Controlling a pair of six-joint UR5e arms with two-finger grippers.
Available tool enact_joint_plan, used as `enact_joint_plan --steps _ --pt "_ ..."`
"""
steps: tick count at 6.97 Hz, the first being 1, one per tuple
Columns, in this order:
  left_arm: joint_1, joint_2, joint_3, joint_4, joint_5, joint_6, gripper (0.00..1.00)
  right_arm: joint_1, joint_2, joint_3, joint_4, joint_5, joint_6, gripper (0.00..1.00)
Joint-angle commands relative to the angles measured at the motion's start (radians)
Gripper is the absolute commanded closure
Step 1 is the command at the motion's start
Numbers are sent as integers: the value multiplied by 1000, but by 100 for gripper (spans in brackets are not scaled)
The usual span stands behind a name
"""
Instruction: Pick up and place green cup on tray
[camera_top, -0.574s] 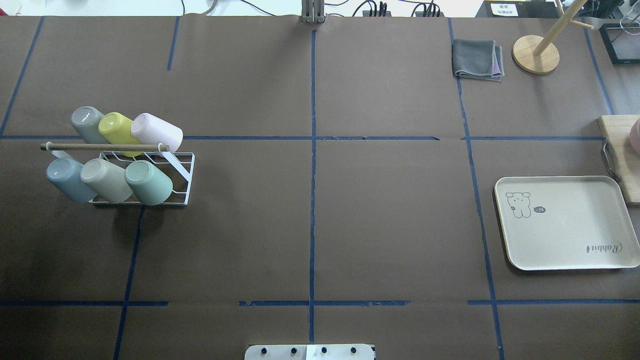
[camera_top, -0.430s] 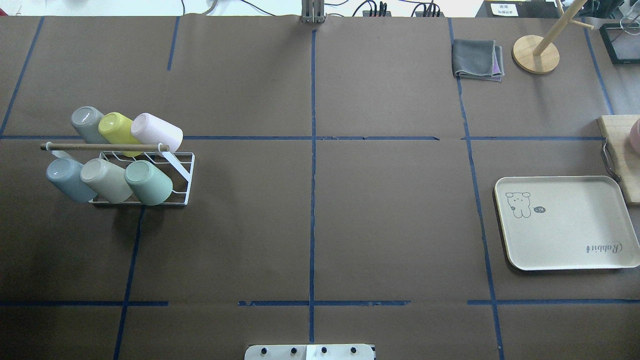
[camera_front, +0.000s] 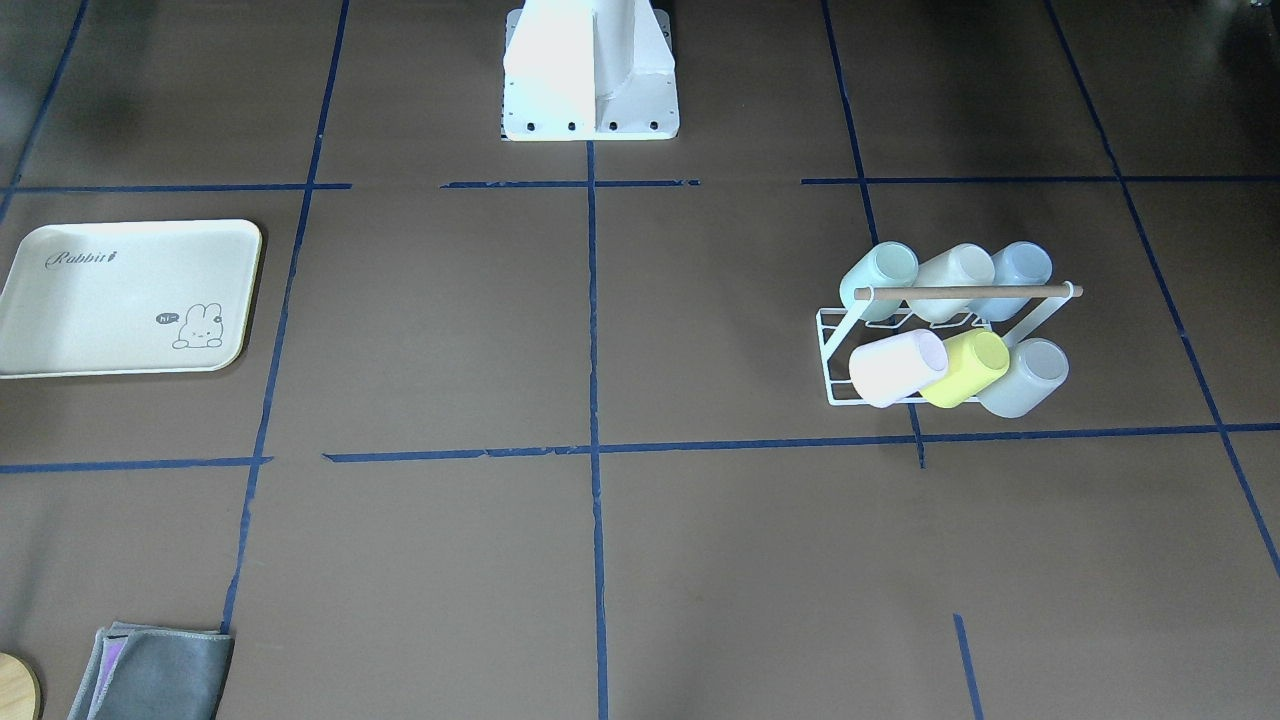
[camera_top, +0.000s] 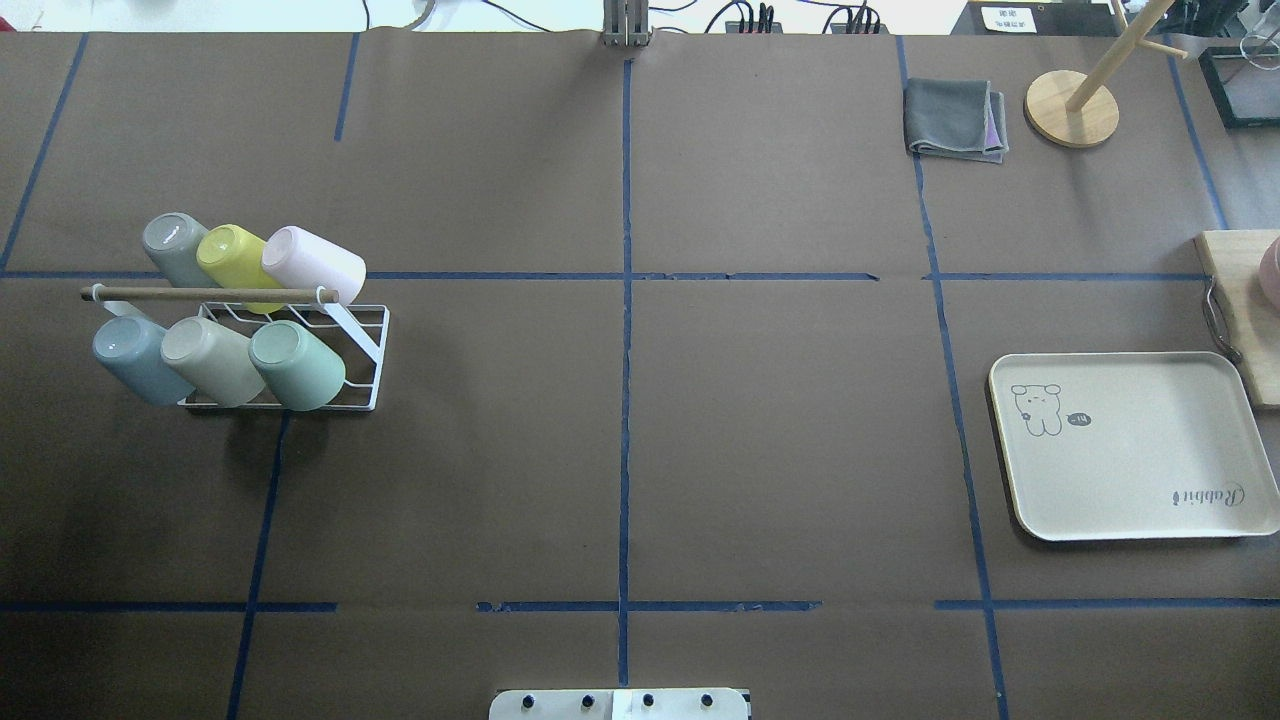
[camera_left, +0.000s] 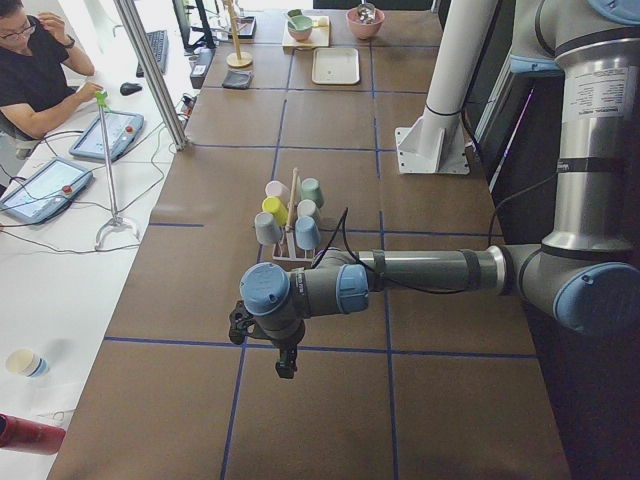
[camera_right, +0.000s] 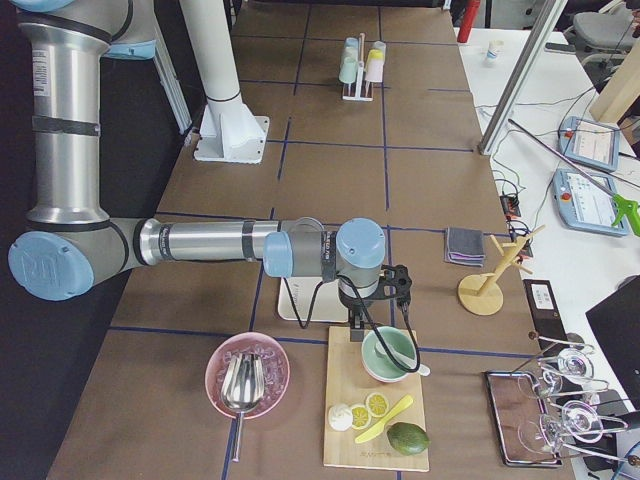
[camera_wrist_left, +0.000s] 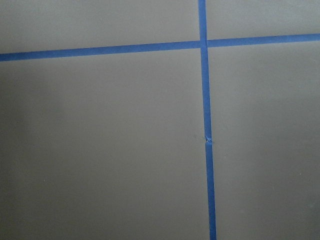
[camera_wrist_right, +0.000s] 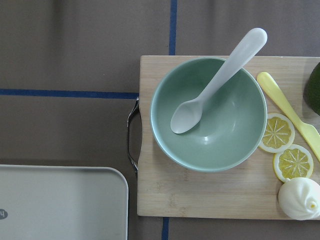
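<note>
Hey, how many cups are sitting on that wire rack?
6, all on the rack. Far row: grey cup, yellow cup, pink cup. Near row: blue cup, beige cup, green cup. None looks hidden.

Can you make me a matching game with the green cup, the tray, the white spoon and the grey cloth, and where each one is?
1 green cup
2 tray
3 white spoon
4 grey cloth

A in the green bowl
B beside the wooden stand
C in the wire rack
D beside the cutting board

Pairs: 1-C, 2-D, 3-A, 4-B
</note>
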Motion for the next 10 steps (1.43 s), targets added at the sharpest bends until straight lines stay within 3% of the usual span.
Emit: enact_joint_plan --steps 1,3,6,8,10 --pt "0 -3 0 0 0 0 0 0 0 2 1 1 2 0" --pt "2 -38 -6 0 -6 6 0 0 0 0 3 1 2 0" --pt "3 -189 -26 15 0 2 0 0 3 6 1 3 3 0" --pt "15 -188 -145 46 5 0 0 -2 11 6 4 -2 58 0" --pt "51 -188 -198 85 11 0 0 -41 55 -1 1 12 68 0"
